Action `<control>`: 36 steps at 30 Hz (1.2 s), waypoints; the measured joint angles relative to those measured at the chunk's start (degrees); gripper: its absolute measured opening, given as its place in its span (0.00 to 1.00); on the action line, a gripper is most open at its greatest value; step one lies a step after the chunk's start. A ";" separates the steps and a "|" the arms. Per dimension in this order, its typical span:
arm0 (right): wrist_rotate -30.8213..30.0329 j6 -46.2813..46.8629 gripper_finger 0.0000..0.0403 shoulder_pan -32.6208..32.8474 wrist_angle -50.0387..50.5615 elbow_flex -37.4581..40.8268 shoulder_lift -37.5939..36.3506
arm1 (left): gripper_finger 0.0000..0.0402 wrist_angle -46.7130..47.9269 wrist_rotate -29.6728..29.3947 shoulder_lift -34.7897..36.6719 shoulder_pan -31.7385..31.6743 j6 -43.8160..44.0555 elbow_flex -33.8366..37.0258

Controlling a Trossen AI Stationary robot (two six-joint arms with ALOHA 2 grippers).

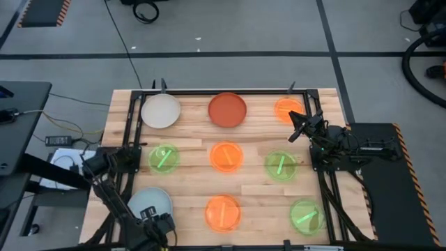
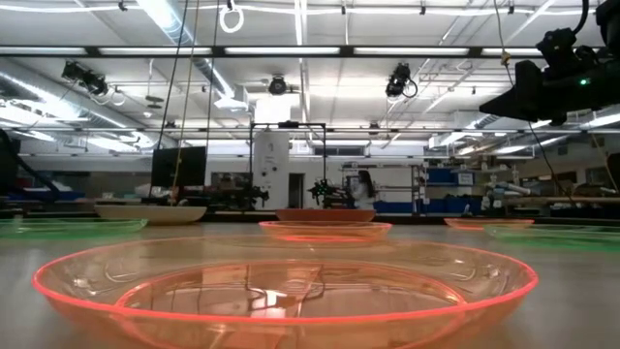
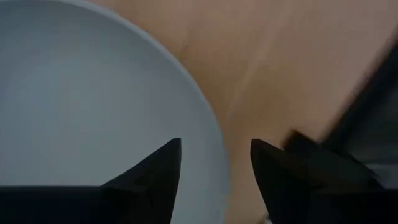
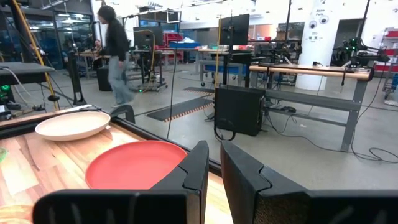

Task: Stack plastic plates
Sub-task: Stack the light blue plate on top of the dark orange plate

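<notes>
Nine plates lie flat on the wooden table in three rows. Far row: off-white (image 1: 161,111), rust-red (image 1: 228,109), orange (image 1: 286,108). Middle row: green (image 1: 164,158), orange (image 1: 226,157), green (image 1: 281,166). Near row: pale blue (image 1: 148,203), orange (image 1: 222,213), green (image 1: 306,216). My left gripper (image 1: 159,222) is low over the pale blue plate's near right rim, open, with one finger over the plate (image 3: 93,106) and one outside its rim (image 3: 214,134). My right gripper (image 1: 296,127) hovers raised beside the far orange plate, shut and empty, pointing at the rust-red plate (image 4: 134,165).
A dark metal frame (image 1: 132,139) borders the table on its left, far and right sides. The plates are spaced apart with bare wood between them. A person (image 4: 117,53) walks in the room beyond the table's far edge.
</notes>
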State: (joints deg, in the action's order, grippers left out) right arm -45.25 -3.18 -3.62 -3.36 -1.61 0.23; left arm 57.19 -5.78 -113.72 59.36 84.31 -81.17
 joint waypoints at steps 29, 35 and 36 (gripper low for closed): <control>0.00 0.00 0.13 0.01 0.00 0.00 0.00 | 0.04 10.61 4.03 -1.06 -2.71 -5.41 -2.61; 0.00 0.02 0.13 0.00 0.00 0.00 0.00 | 0.04 14.33 1.79 -1.01 -1.77 -9.57 -8.78; -0.01 0.00 0.13 0.01 0.00 0.00 0.01 | 0.04 14.78 1.54 -1.01 -1.82 -9.71 -9.78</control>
State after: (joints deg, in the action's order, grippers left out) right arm -45.27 -3.18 -3.60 -3.36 -1.61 0.24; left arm 71.96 -4.25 -114.74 57.54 74.60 -90.95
